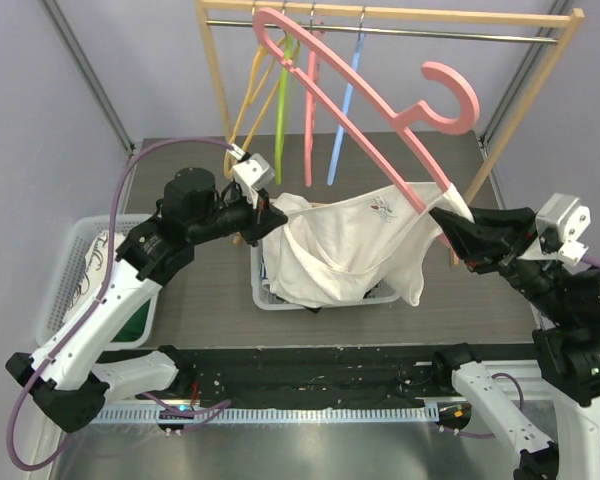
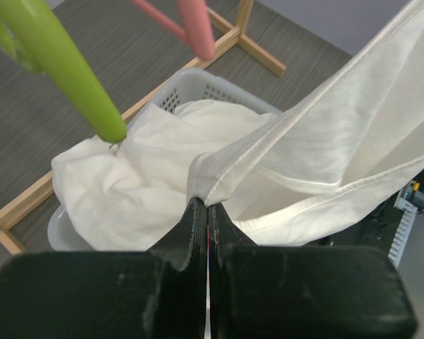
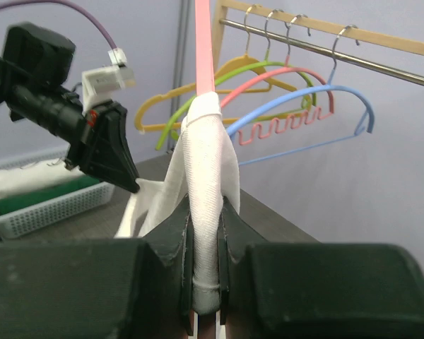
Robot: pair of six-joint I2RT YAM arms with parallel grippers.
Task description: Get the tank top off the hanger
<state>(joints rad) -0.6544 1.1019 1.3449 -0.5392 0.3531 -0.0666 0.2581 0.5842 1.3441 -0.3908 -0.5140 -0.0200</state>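
Above the basket you hold the tank top stretched, left jaws shut on its edge, right jaws clamped on the strap-wrapped low end of the hanger sloping up behind the basket.

One wooden rack is counted. On the rack four hangers are counted: one yellow hanger, one green hanger, one small pink hanger and one blue hanger. In front of the rack are counted one large pink hanger, one tank top, two baskets, the centre basket and the side basket, and two hands, the left hand and the right hand.
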